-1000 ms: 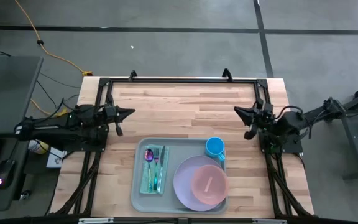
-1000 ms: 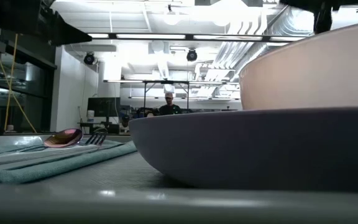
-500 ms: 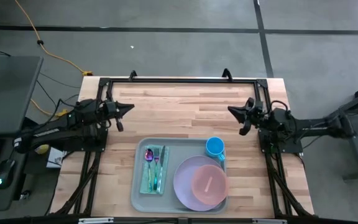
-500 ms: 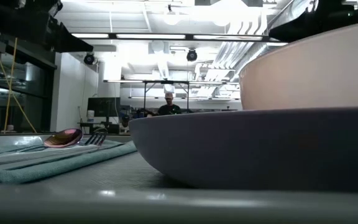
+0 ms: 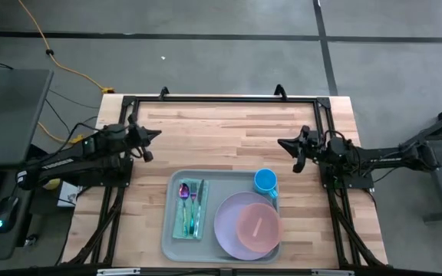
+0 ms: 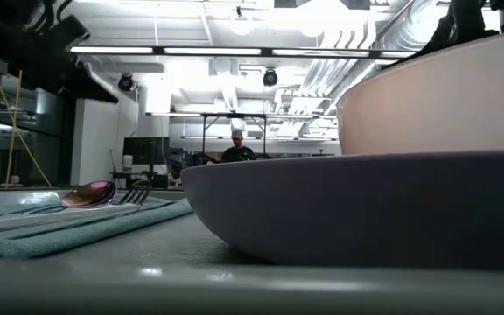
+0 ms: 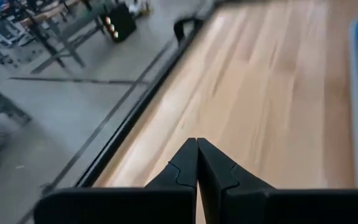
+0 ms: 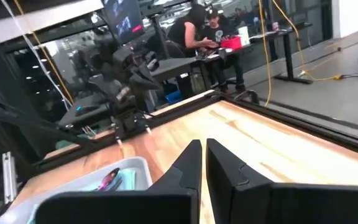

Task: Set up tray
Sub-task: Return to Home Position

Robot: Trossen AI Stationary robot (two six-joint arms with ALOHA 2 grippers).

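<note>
The tray (image 5: 222,181) lies flat on the wooden desk (image 5: 229,130), at the edge toward the bottom of the high view and roughly midway between the two arms. On its left part a teal napkin (image 5: 189,218) carries a violet spoon (image 5: 183,192) with a fork (image 5: 193,190) just beside it. A lavender plate (image 5: 229,222) fills the tray's right part with a pink bowl (image 5: 258,226) set in it, and a blue cup (image 5: 265,181) stands at the corner beyond the plate. The left gripper (image 5: 156,135) hangs over bare wood near the desk's left side, well apart from the tray, and in the left wrist view its fingers (image 7: 185,163) are pressed together on nothing. The right gripper (image 5: 282,143) hangs over the right side, near the cup but not touching it; its fingers (image 8: 190,158) are likewise drawn together and empty (only a hairline shows between them). The low view looks across the tray floor past the plate (image 6: 357,210) and bowl (image 6: 436,96), with the spoon (image 6: 90,193) on the napkin (image 6: 59,232), and a person (image 6: 237,150) shows far off in the room.
</note>
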